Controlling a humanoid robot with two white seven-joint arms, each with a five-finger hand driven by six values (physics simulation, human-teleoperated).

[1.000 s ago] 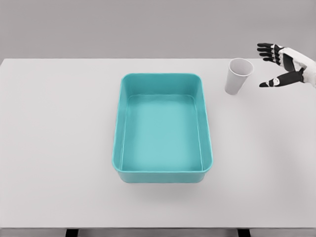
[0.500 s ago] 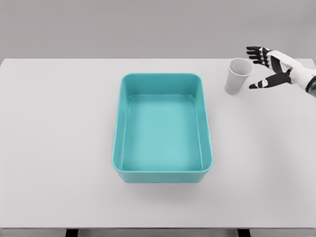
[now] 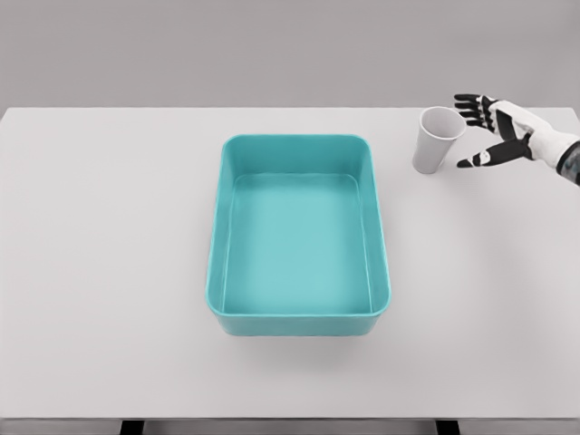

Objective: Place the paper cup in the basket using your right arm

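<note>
head view, cup: white tapered paper cup [image 3: 438,139] is standing upright, upper right of frame, right of teal rectangular plastic basket [image 3: 299,313].
right hand [image 3: 496,128]: hovering spread wide, just right of cup, holding nothing.
handling: likely light, crushable; wrap mid-wall gently.

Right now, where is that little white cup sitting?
In the head view the paper cup stands upright on the table at the far right, just beyond the teal basket's right corner, with the right hand open beside it.

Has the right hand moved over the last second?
Yes. The right hand, fingers open, has shifted left toward the paper cup, which stands unmoved right of the basket.
</note>
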